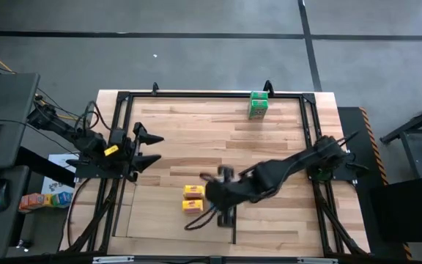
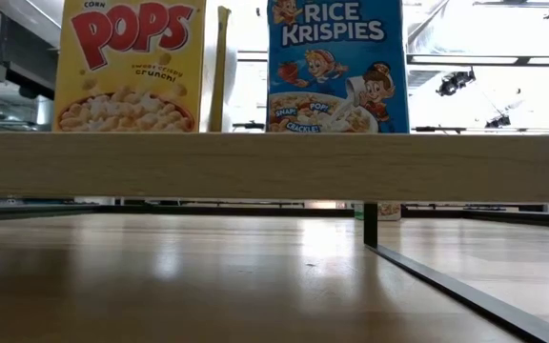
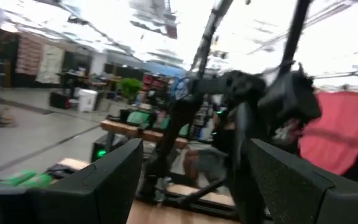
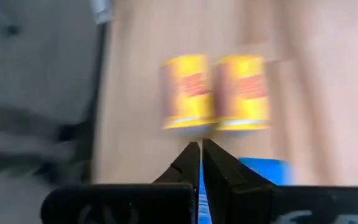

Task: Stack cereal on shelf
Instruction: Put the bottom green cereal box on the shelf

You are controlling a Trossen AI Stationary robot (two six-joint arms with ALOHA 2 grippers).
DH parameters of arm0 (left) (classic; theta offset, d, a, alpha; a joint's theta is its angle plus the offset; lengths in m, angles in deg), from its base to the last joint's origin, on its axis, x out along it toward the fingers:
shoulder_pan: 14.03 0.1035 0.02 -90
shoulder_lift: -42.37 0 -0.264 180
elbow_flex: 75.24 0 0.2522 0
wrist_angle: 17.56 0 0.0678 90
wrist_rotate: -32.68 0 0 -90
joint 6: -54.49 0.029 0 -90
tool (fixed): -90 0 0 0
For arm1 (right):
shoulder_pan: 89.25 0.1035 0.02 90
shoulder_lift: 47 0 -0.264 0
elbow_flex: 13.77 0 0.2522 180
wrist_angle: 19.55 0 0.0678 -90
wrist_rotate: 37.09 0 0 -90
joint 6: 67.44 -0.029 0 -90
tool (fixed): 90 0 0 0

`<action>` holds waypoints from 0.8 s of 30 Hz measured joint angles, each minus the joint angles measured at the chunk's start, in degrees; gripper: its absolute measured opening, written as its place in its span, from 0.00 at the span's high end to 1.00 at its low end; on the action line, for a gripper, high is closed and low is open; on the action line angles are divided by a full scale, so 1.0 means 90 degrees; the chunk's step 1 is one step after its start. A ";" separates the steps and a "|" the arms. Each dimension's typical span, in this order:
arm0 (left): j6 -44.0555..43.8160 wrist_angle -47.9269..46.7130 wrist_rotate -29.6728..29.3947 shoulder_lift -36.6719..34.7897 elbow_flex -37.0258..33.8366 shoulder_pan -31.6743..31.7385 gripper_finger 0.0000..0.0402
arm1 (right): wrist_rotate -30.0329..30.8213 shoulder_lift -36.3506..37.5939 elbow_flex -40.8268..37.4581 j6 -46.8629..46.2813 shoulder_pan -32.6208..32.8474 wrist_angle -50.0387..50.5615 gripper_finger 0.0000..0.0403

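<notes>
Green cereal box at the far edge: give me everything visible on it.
The green cereal box is small, cardboard-looking, green with a pale printed patch. From above it seems to be two green boxes pressed together; the seam is unclear. It sits on the wooden table near the far edge, just inside the black frame, right of centre. Neither gripper touches it: the right gripper is by the yellow boxes, the left gripper at the left side.

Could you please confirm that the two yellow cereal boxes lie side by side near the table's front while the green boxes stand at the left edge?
Not quite: the high view shows the green boxes at the table's far edge, not the left. The two yellow cereal boxes do lie together near the front.
</notes>
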 joint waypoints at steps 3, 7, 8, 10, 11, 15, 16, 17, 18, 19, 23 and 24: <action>-0.0042 -0.0200 -0.0157 -0.0192 -0.0002 0.0002 0.30 | 0.0839 0.0383 0.0015 -0.0161 -0.0244 0.0430 1.00; -0.0051 -0.0687 -0.0161 -0.0451 0.0000 0.0002 0.30 | 0.0962 0.0675 0.0020 -0.0590 -0.0914 0.1041 0.96; -0.0049 -0.0836 -0.0153 -0.0506 0.0000 0.0002 0.30 | 0.0921 0.0704 0.0020 -0.0603 -0.1116 0.1173 0.93; -0.0044 -0.1087 -0.0148 -0.0623 0.0000 0.0002 0.30 | 0.0865 0.0749 0.0020 -0.0605 -0.1554 0.1563 0.87; -0.0045 -0.1202 -0.0148 -0.0668 0.0000 0.0002 0.30 | 0.0808 0.0757 0.0020 -0.0605 -0.1799 0.1776 0.83; -0.0046 -0.1626 -0.0148 -0.0796 0.0000 0.0002 0.30 | 0.0701 0.0754 -0.0008 -0.0476 -0.2778 0.2700 0.64; -0.0046 -0.1675 -0.0148 -0.0808 0.0000 0.0002 0.30 | 0.0710 0.0763 -0.0057 -0.0357 -0.3008 0.2847 0.58; -0.0065 -0.1712 -0.0148 -0.0822 0.0000 0.0002 0.30 | 0.0709 0.0765 -0.0112 -0.0194 -0.3228 0.3004 0.53; -0.0118 -0.1719 -0.0148 -0.0831 0.0000 0.0002 0.30 | 0.0723 0.0785 -0.0213 0.0008 -0.3459 0.3124 0.49; -0.0188 -0.1705 -0.0148 -0.0832 0.0000 0.0002 0.30 | 0.0799 0.0824 -0.0366 0.0168 -0.3689 0.3172 0.44; -0.0411 -0.1713 -0.0150 -0.0829 0.0000 0.0002 0.30 | 0.0813 0.1109 -0.1340 0.0883 -0.4713 0.2984 0.32; -0.0469 -0.1729 -0.0151 -0.0829 0.0000 0.0002 0.30 | 0.0723 0.1211 -0.1670 0.1092 -0.4962 0.2771 0.30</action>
